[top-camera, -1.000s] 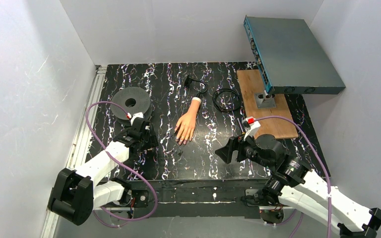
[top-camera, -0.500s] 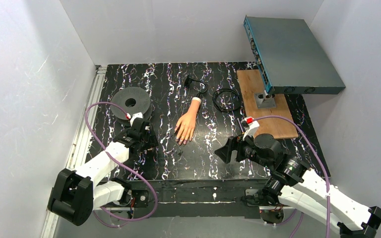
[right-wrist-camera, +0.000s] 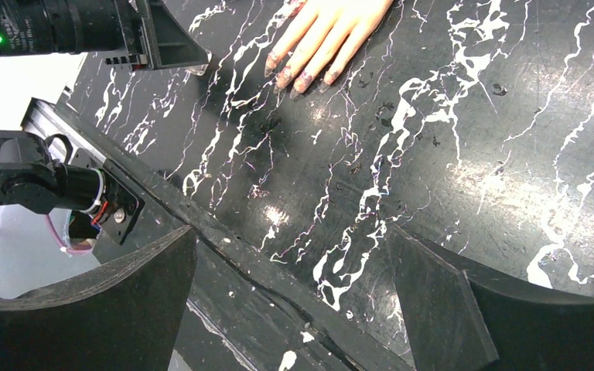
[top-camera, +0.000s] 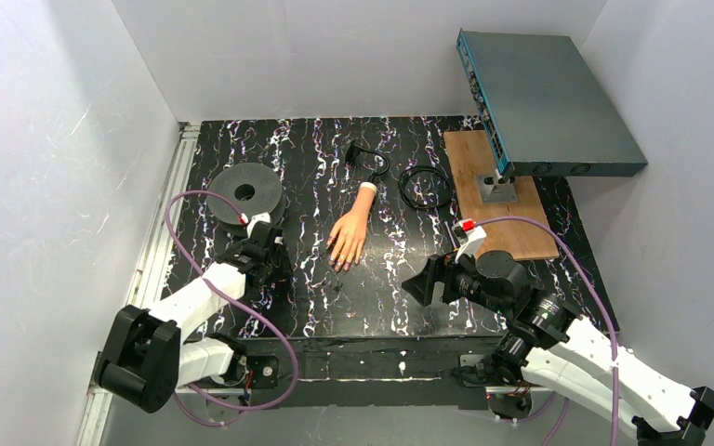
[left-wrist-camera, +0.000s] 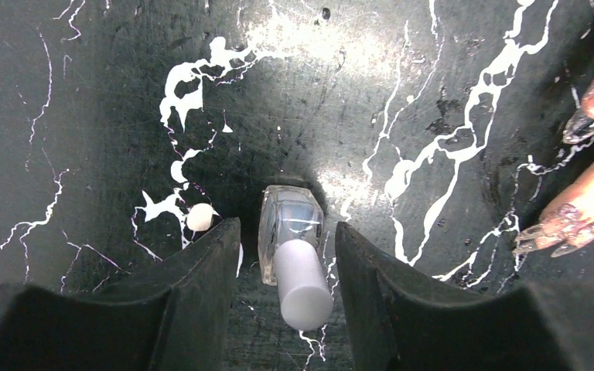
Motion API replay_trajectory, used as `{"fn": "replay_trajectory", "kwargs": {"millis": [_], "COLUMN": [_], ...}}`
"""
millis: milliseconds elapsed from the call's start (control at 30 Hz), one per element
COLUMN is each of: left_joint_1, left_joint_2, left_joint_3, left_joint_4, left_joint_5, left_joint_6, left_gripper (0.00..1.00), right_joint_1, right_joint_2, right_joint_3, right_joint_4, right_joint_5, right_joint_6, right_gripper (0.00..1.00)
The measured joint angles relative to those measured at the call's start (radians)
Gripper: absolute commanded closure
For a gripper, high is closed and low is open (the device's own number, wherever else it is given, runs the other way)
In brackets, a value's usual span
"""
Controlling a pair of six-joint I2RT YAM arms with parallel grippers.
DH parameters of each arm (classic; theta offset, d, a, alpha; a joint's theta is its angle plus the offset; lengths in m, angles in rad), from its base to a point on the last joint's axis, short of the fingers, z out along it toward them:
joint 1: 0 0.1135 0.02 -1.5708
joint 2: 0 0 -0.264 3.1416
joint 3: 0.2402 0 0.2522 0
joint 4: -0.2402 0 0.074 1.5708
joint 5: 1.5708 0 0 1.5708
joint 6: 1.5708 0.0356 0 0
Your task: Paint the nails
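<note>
nails [left-wrist-camera: 561, 222]: right of left hand [left-wrist-camera: 286, 232] | apart | bottle [left-wrist-camera: 290, 220] between jaws

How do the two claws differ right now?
The left gripper straddles a small bottle, one finger either side. The right gripper has only bare table between its fingers. The left's jaws stand narrow, with slim gaps to the bottle, while the right's are spread wide. Both are black, two-fingered and hold nothing.
</note>
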Motion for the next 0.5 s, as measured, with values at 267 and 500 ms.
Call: {"fn": "replay_trajectory", "kwargs": {"millis": [267,500], "left_joint_1": [0.000,0.000], "left_joint_2": [0.029,0.046], "left_joint_3": [0.000,0.005], "left_joint_4": [0.021,0.026], "left_joint_5": [0.000,0.000], "left_joint_6": [0.019,0.029], "left_gripper": [0.58,0.50], "right_joint_1": [0.000,0.000], "right_joint_2": [-0.011,-0.014], "right_joint_3": [0.000,0.000], "right_joint_4": [-0.008,-0.007], "right_joint_5": [-0.003,-0.004], "right_joint_6": [0.008,0.022], "right_gripper": [0.00,0.00]}}
